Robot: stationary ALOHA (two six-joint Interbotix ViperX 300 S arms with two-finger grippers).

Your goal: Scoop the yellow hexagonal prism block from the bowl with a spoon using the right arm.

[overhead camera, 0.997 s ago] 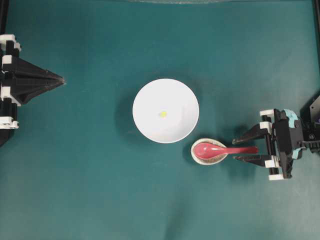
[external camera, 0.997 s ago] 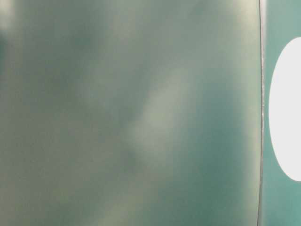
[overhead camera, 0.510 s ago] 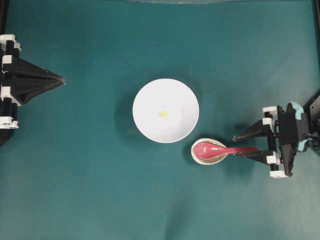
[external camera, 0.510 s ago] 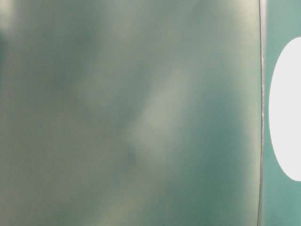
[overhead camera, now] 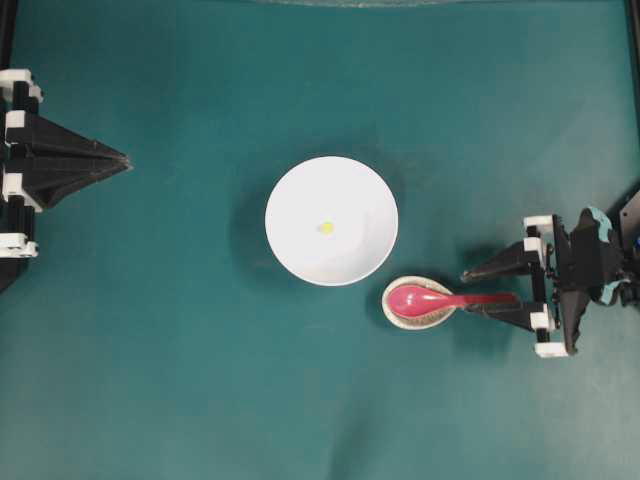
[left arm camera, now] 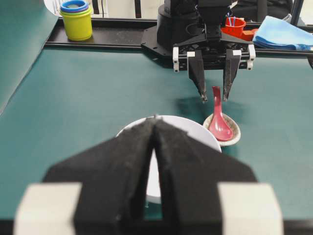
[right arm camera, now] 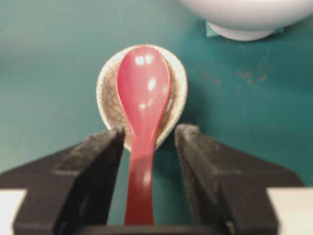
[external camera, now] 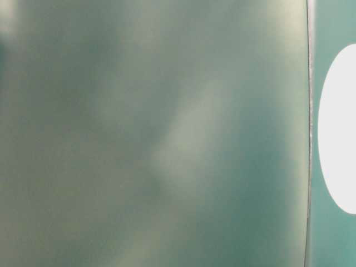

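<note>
The yellow hexagonal prism block [overhead camera: 326, 228] lies near the middle of the white bowl [overhead camera: 300, 200]. Just right of the bowl, the red-pink spoon [overhead camera: 425, 298] rests scoop-up in a speckled spoon rest [overhead camera: 400, 316], handle pointing right. My right gripper [overhead camera: 466, 293] is open, one finger on each side of the handle, not touching it. In the right wrist view the spoon [right arm camera: 143, 88] runs between the fingers of the right gripper [right arm camera: 150, 131]. My left gripper [overhead camera: 122, 160] is shut at the far left, nothing in it.
Behind the right arm's base, off the mat, stand stacked yellow and blue cups [left arm camera: 76, 19], a red cup [left arm camera: 234, 27] and a blue cloth [left arm camera: 286, 32]. The table-level view is a blur with a white shape [external camera: 339, 128] at its right edge.
The right gripper's wrist has drawn a little to the right and tilted; its open fingers stay astride the spoon handle. The spoon, bowl, block and left arm have not moved.
</note>
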